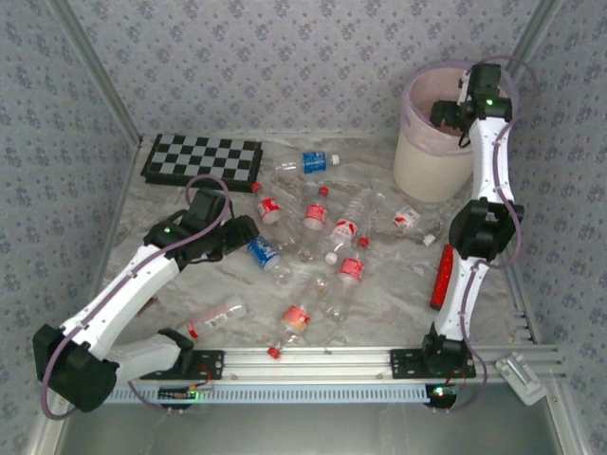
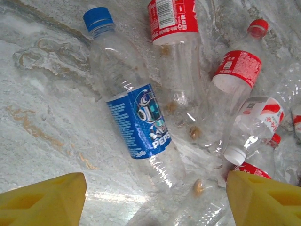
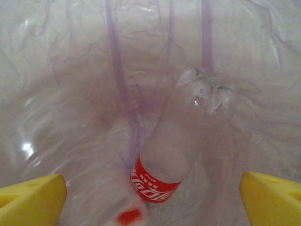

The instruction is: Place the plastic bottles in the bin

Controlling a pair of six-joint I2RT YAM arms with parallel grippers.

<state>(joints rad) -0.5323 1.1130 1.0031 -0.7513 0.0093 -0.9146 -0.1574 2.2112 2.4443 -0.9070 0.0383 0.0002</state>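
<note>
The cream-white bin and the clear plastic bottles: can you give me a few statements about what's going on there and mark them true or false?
1. The cream-white round bin stands upright at the table's far right. True.
2. No bottle is in the bin yet. False: a clear red-labelled plastic bottle lies inside its pink liner.
3. The left gripper is clamped on a clear blue-labelled plastic bottle. False: its jaws are open above that bottle, which lies on the table.
4. The right gripper is open above the bin. True.
</note>
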